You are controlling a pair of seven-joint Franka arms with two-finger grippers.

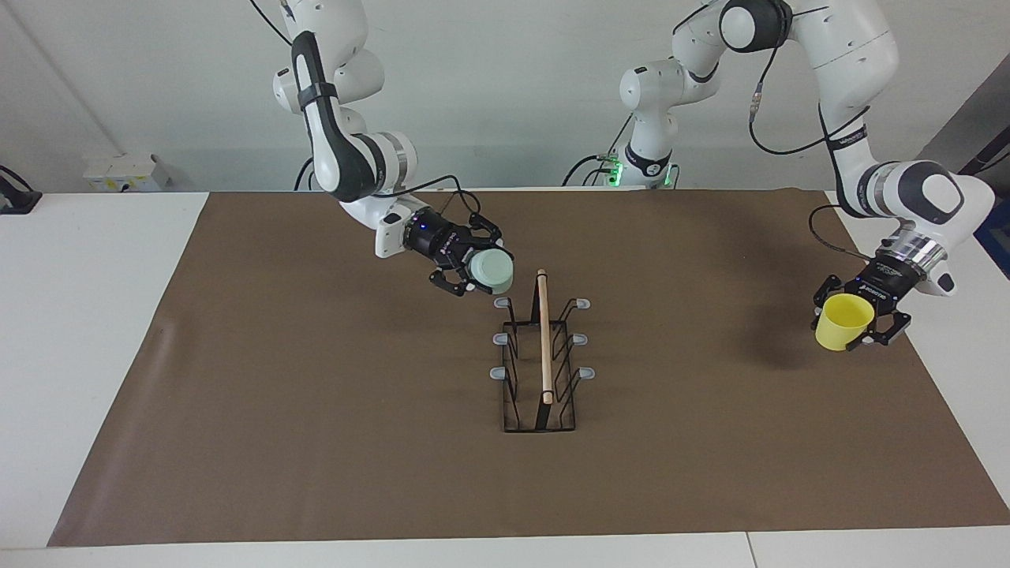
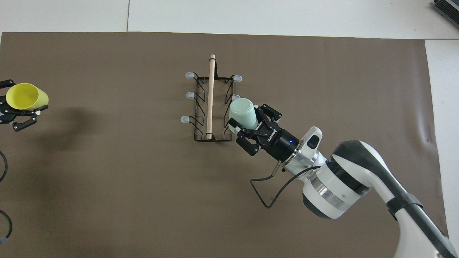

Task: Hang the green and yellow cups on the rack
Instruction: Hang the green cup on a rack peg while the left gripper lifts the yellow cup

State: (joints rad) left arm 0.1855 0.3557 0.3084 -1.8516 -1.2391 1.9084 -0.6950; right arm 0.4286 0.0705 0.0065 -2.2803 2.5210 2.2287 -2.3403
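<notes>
Two cups are up in the air, one in each gripper; going from the right arm's end of the table across to the left arm's. The right gripper [image 1: 472, 272] is clenched around the green cup [image 1: 493, 270], which is tilted upside down with its closed bottom pointing mostly up; in the facing view the cup hangs just above the rack's corner nearest the robots, on the right arm's side, close over the grey-tipped prong [image 1: 502, 303] there; whether it touches that prong I cannot tell. From overhead the same cup [image 2: 242, 113] overlaps the wire edge of the rack [image 2: 211, 107], and the right gripper [image 2: 251, 129] reaches in slantwise from the robots' end.

The rack stands in the middle of the brown mat [image 1: 316, 410], its wooden rod [image 1: 544, 335] running along the top, three prongs to each side; nothing hangs on it yet.

The left gripper [image 1: 860, 315] is over the mat's edge at the left arm's end of the table, well apart from the rack; it grasps the yellow cup [image 1: 843, 321], which sits nearly upright with its mouth open upward; overhead, the yellow cup [image 2: 24, 96] shows its hollow inside.
</notes>
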